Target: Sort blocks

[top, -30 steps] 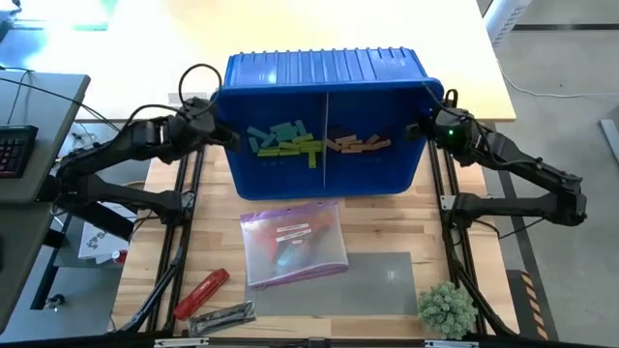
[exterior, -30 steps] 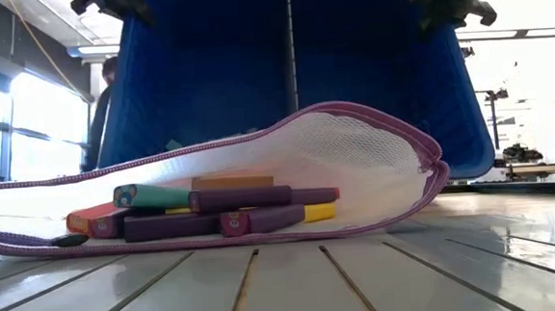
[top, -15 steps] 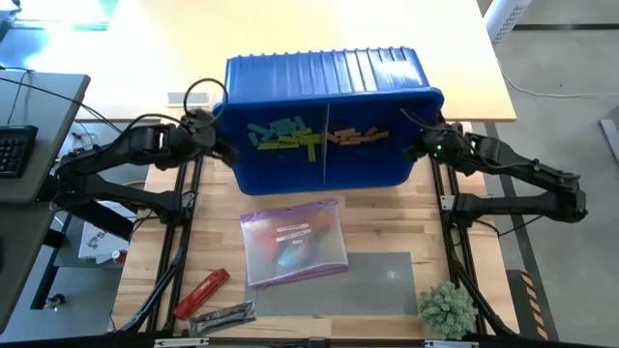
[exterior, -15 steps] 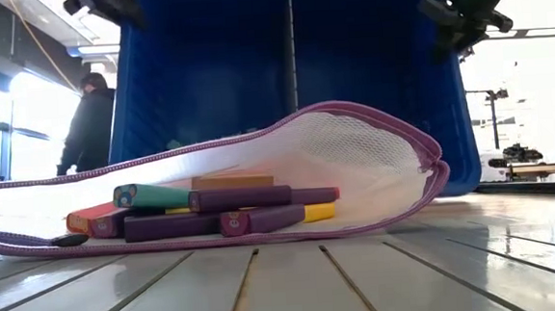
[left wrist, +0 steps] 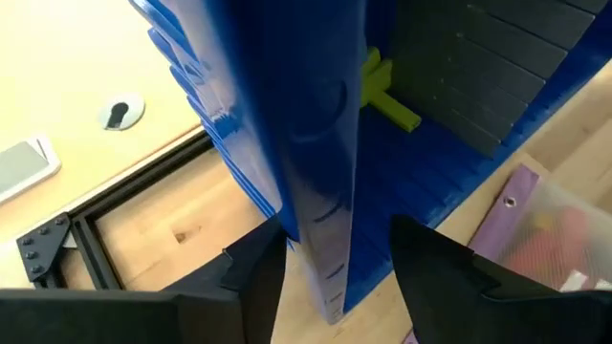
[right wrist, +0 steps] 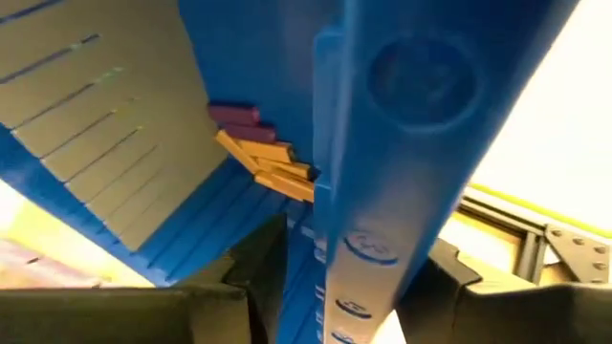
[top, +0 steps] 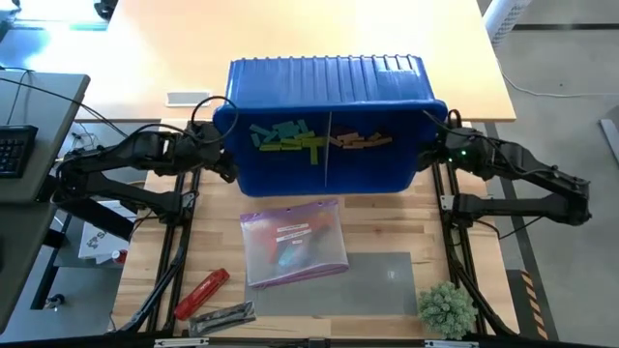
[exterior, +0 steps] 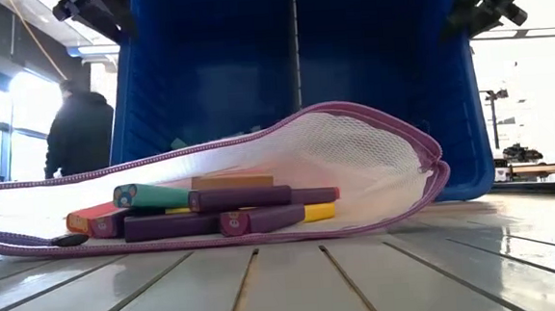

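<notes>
A blue bin (top: 329, 82) stands tipped with its open side toward the table's near edge; its lower corner (exterior: 487, 189) meets the table. A divider (top: 327, 145) splits it. Teal and lime blocks (top: 285, 138) lie in the left half, tan and purple blocks (top: 360, 140) in the right. My left gripper (left wrist: 339, 272) is open, one finger on either side of the bin's left end wall (left wrist: 320, 191). My right gripper (right wrist: 359, 287) is open and stands likewise astride the right end wall (right wrist: 382, 172). More blocks (exterior: 223, 209) lie inside a purple-edged mesh pouch (top: 293, 242).
In front of the bin lie the pouch and a grey mat (top: 387, 280). At the near left lie a red tool (top: 201, 292) and a metal piece (top: 222, 315), and a green tuft (top: 447, 307) sits at the near right. A person (exterior: 78, 129) stands behind the table.
Both grippers have moved toward the table's near edge along the bin's end walls. The bin's upper rim has come toward the near edge, so more of its ribbed outer face shows. Its lower right corner has sunk to the table.
</notes>
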